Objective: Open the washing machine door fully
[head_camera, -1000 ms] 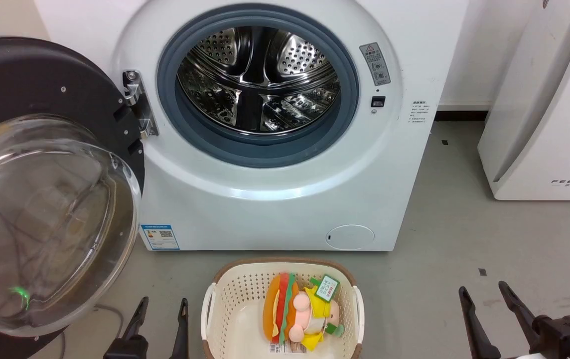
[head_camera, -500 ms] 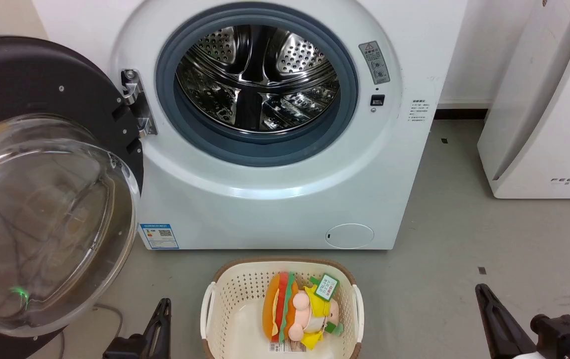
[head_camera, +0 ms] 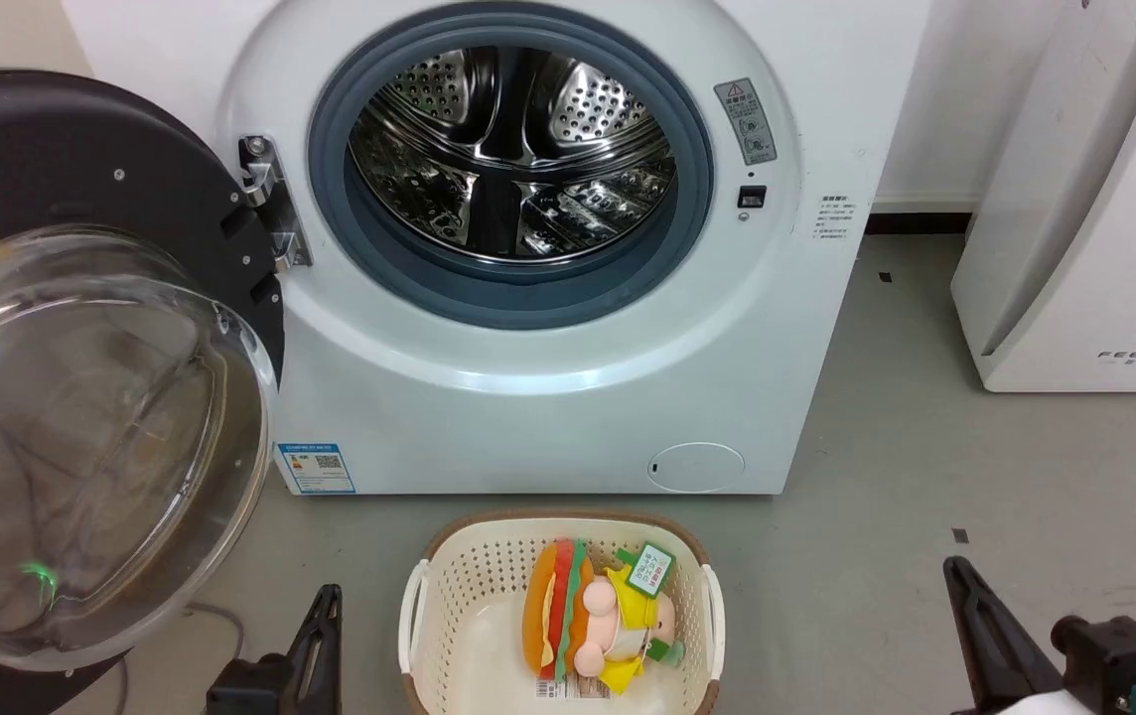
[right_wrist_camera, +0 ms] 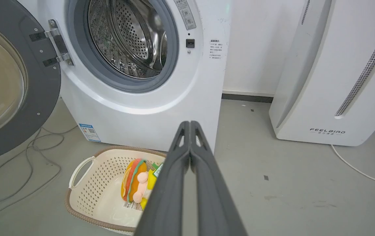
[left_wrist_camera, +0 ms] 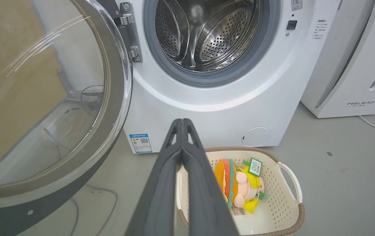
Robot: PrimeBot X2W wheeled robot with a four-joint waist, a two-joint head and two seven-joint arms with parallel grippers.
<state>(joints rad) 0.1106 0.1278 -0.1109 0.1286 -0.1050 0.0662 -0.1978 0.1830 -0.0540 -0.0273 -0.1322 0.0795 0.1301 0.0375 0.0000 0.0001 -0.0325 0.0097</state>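
Black washing machine door (head_camera: 81,149) wide open; left tool (left_wrist_camera: 182,122), right tool (right_wrist_camera: 190,124) pinched together, empty.

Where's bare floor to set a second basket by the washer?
Free: floor between washing machine and white appliance, running forward to right of the basket. Crowded: left side, under the open washing machine door, with cables on the floor.

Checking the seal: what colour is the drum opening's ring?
Blue-grey ring, clearest in the head view.
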